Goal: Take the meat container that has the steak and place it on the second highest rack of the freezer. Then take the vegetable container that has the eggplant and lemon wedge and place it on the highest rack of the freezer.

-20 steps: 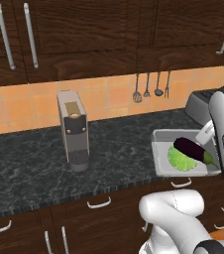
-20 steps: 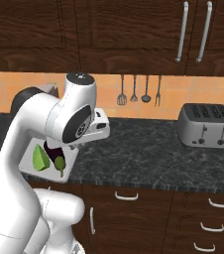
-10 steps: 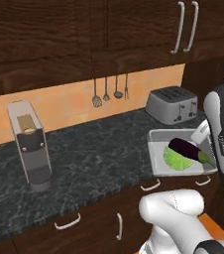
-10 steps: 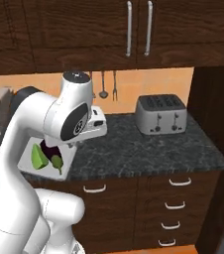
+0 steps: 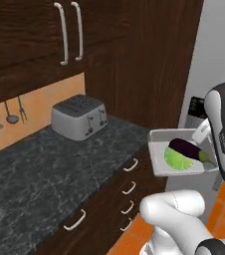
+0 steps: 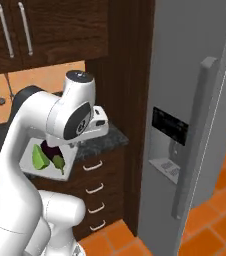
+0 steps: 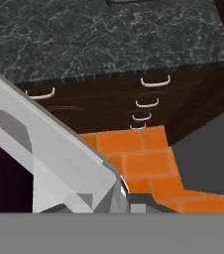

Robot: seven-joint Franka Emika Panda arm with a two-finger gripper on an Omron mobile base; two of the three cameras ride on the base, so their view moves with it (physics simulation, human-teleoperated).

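White plastic is what you are carrying: the vegetable container [image 5: 184, 158], gripped at its rim by narrowly closed jaws, is holding the eggplant [image 5: 186, 148] and the lemon wedge [image 5: 177, 158]. Your base has been swinging right; the coffee machine has dropped from sight, the toaster [image 5: 79, 117] has slid past on the desk [image 5: 45, 169], and the freezer [image 6: 195, 120] is now coming up beside you. You are likely nearing the top-rack placement.

One container [image 5: 157, 154], one eggplant [image 5: 185, 148], one lemon wedge [image 5: 176, 159], one toaster [image 5: 78, 117].
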